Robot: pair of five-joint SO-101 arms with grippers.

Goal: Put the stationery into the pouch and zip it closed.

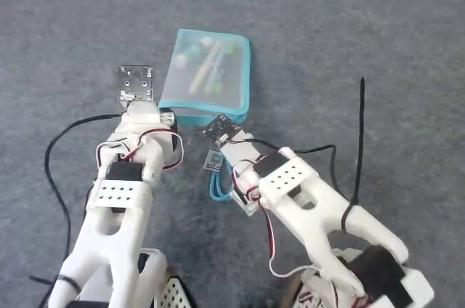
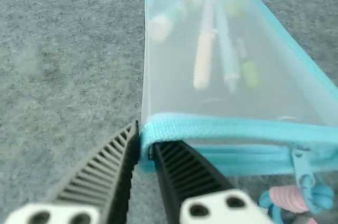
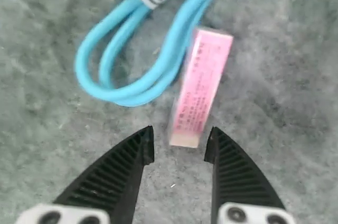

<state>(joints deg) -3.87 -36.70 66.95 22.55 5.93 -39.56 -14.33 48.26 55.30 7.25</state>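
Nearest, the right gripper (image 3: 178, 140) has its fingers spread either side of the pink eraser (image 3: 203, 86), which lies right beside the blue cord (image 3: 83, 65) (a snag risk: closing could catch the loop and tug the zip). Farther left, the left gripper (image 2: 145, 147) pinches the near corner of the pouch (image 2: 222, 60). The left wrist view resolves the pens (image 2: 203, 49) inside; the high view gives the arms' layout.

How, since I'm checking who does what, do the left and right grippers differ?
The left gripper has its jaws shut on the corner of the pouch; the right gripper has its jaws open. The left holds the pouch; the right holds nothing and straddles the end of a pink eraser. Both have black ribbed jaws.
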